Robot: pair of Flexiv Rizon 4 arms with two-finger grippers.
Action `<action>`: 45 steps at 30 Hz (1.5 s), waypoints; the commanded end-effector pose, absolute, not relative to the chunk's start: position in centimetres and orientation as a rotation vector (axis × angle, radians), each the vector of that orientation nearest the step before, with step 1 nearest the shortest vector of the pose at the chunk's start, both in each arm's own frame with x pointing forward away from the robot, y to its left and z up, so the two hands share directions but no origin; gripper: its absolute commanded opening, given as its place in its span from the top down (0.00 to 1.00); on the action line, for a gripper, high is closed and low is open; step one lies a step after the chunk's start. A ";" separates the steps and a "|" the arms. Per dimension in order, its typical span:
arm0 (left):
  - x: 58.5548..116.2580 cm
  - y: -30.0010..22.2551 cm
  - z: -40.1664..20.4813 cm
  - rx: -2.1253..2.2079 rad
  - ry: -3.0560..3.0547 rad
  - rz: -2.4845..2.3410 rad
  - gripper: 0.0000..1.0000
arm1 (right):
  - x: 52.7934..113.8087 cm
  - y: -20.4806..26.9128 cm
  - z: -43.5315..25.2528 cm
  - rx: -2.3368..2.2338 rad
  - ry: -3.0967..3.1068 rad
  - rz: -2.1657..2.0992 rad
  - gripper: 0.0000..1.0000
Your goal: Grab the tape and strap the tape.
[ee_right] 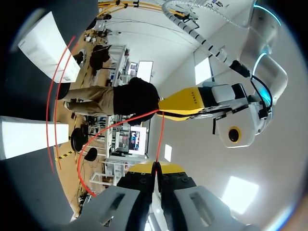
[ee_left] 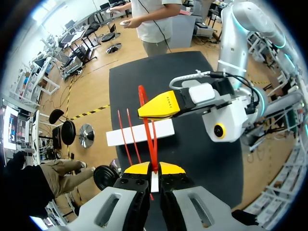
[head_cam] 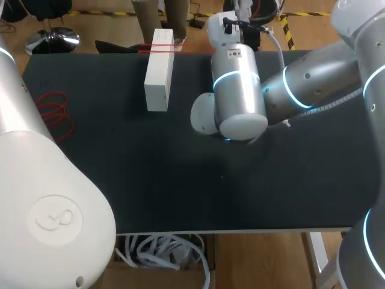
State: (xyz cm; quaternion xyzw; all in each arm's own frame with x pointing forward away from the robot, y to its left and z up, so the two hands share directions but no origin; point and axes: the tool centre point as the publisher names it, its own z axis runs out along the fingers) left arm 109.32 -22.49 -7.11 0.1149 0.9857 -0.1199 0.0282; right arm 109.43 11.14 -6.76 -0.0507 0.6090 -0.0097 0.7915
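A thin red tape (ee_left: 153, 139) runs up from my left gripper (ee_left: 154, 169), which is shut on it. The tape loops up to my right gripper (ee_left: 161, 107), just ahead and above, over the white box (ee_left: 139, 132). Two more red strands (ee_left: 126, 134) cross the box. In the right wrist view my right gripper (ee_right: 157, 168) is shut on the tape (ee_right: 161, 137), which leads to my left gripper (ee_right: 185, 103) straight ahead. In the head view the white box (head_cam: 159, 78) lies at the table's far side with red tape (head_cam: 162, 48) across its far end; both grippers' fingers are hidden there.
A coil of loose red tape (head_cam: 55, 111) lies on the black table (head_cam: 180, 180) at the left. My right arm's wrist (head_cam: 236, 90) hangs over the table's middle right. My left arm's large white link (head_cam: 42, 198) fills the near left corner.
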 end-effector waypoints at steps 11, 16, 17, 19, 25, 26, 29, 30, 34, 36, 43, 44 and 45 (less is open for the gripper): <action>109.3 -22.5 -7.0 0.353 3.044 -0.364 1.00 | 109.4 10.9 -6.3 -0.114 1.330 -0.032 1.00; 109.3 -22.5 -7.0 0.353 3.044 -0.364 1.00 | 109.4 11.3 -6.3 -0.130 1.334 -0.029 1.00; 109.3 -22.5 -7.0 0.353 3.044 -0.364 1.00 | 109.4 11.4 -6.3 -0.132 1.333 -0.028 1.00; 109.3 -22.5 -7.0 0.353 3.044 -0.364 1.00 | 109.4 11.5 -6.3 -0.138 1.334 -0.026 1.00; 109.3 -22.5 -7.0 0.353 3.044 -0.364 1.00 | 109.4 11.6 -6.2 -0.153 1.338 -0.024 1.00; 109.3 -22.5 -7.0 0.353 3.044 -0.364 1.00 | 109.4 11.6 -6.2 -0.158 1.338 -0.025 1.00; 109.3 -22.5 -7.0 0.353 3.044 -0.364 1.00 | 109.3 11.8 -6.2 -0.173 1.338 -0.027 1.00; 109.3 -22.5 -7.0 0.353 3.044 -0.364 1.00 | 109.3 11.8 -6.2 -0.178 1.337 -0.029 1.00; 109.3 -22.5 -7.0 0.353 3.044 -0.364 1.00 | 109.3 11.9 -6.2 -0.189 1.337 -0.035 1.00; 109.3 -22.5 -7.0 0.353 3.044 -0.364 1.00 | 109.3 12.0 -6.2 -0.196 1.336 -0.038 1.00; 109.3 -22.5 -7.0 0.353 3.044 -0.364 1.00 | 109.1 12.0 -6.3 -0.210 1.347 -0.046 1.00; 109.3 -22.5 -7.0 0.353 3.044 -0.364 1.00 | 109.0 12.0 -6.3 -0.211 1.349 -0.047 1.00; 109.3 -22.5 -7.0 0.353 3.044 -0.364 1.00 | 109.0 12.1 -6.4 -0.213 1.351 -0.046 1.00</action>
